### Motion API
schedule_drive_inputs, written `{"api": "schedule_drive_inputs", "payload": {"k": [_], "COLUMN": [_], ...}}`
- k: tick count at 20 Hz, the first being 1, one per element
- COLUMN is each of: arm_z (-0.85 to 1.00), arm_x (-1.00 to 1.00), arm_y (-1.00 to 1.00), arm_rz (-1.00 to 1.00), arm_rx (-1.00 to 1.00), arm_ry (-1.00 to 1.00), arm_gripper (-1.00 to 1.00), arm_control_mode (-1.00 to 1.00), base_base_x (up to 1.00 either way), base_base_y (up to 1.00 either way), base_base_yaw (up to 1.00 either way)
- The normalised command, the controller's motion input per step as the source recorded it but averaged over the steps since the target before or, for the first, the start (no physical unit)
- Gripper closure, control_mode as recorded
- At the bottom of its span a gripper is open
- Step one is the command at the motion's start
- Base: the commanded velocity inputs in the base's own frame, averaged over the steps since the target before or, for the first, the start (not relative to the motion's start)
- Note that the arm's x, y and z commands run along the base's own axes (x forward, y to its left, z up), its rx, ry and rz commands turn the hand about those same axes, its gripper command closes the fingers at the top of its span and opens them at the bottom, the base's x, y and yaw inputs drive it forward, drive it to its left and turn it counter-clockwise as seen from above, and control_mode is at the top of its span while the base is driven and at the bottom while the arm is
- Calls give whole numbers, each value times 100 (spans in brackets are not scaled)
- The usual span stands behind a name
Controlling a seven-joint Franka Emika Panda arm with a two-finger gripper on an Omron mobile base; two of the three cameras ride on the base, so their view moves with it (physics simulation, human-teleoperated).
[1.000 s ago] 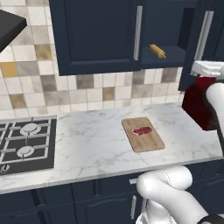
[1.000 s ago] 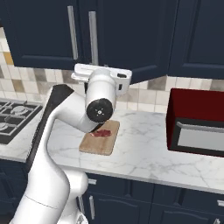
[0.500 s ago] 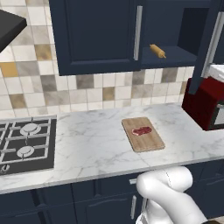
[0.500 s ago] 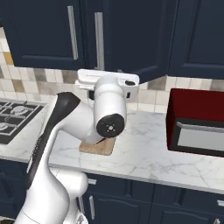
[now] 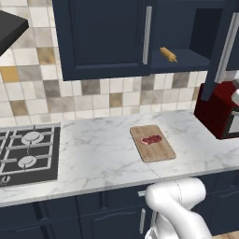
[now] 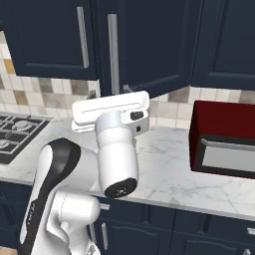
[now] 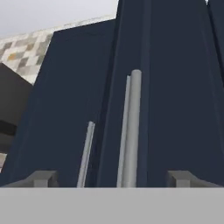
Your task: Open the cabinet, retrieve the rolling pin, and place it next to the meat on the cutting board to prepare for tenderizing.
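The big dark blue cabinet point(image 5: 140, 37) on the wall has its right door point(image 5: 223, 42) swung out, and the left door is shut. Inside, on the shelf, lies the rolling pin point(image 5: 168, 54), a thin tan stick, tipped a little toward the front.

Down on the white marble table point(image 5: 98, 154) sits the cutting board point(image 5: 152, 143). The small red meat point(image 5: 151, 139) lies flat on the far half of the board. A black stove point(image 5: 27, 154) is at the left end of the table, and a red box with a grey front point(image 6: 224, 139) stands at the right end.

The hand point(image 7: 113, 178) is spread wide with nothing between its two tips. It looks up along the open door's long silver handle point(image 7: 131, 127). The handle sits between the tips, but it seems a bit farther off, not touched.
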Motion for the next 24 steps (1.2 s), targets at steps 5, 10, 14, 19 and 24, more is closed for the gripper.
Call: {"api": "schedule_drive_inputs", "payload": {"k": [5, 10, 14, 19, 24], "arm_z": [5, 2, 1, 3, 0], "arm_x": [-30, -3, 0, 11, 43], "arm_y": [86, 82, 59, 44, 41], "arm_rz": [-4, -18, -27, -38, -45], "arm_rx": [-32, -43, -47, -37, -30], "arm_ry": [-19, -21, -16, -1, 0], "arm_gripper": [-100, -100, -100, -100, -100], "arm_control_mode": [-100, -100, -100, -100, -100], "base_base_x": [0, 0, 0, 0, 0], "base_base_y": [0, 0, 0, 0, 0], "base_base_yaw": [0, 0, 0, 0, 0]}}
